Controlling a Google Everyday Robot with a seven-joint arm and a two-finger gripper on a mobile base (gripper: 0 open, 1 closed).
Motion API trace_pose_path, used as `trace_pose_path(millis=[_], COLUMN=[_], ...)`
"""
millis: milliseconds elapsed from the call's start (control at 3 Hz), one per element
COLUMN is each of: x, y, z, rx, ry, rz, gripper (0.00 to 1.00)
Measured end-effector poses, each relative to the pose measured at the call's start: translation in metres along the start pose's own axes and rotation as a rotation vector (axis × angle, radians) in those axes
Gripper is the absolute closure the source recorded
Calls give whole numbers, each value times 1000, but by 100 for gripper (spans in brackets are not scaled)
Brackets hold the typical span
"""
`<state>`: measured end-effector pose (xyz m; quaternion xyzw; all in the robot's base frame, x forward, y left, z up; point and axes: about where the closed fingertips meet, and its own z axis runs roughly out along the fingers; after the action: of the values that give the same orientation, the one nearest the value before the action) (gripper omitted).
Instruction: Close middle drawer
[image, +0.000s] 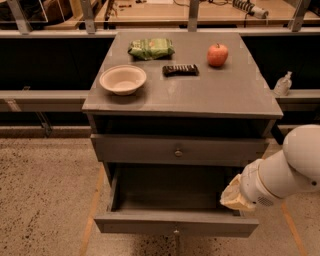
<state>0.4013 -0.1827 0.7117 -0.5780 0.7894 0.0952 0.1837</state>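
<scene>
The tool (233, 196), a cream-coloured end on the white arm (287, 170) that entered from the right, sat low in front of the cabinet, below the tabletop's (210, 95) front right corner. It was right at the right end of the middle drawer (175, 223), just behind its front panel; it was together, but whether it touched the wood could not be told.

The middle drawer stood pulled well out, its shallow box dark inside and its small round knob (176, 231) at the middle of the low front. Above it, a closed drawer (150, 149) (same grey, same kind of knob) lay below a dark open space under the tabletop's front edge.

On the tabletop, a pale bowl (122, 79) sat toward the left edge, a dark bar (180, 70) near the middle, a green bag (151, 48) toward the back edge and a red apple (217, 55) toward the back right corner. A small clear bottle (283, 83) stood beyond the right edge.
</scene>
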Motion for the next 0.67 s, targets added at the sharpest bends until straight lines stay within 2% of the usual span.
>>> trace_pose_path(millis=[333,667], x=[17,41], y=[3,10], z=[38,94], rx=[5,27], ry=[-36,-78], rz=[46,39], gripper=[100,100])
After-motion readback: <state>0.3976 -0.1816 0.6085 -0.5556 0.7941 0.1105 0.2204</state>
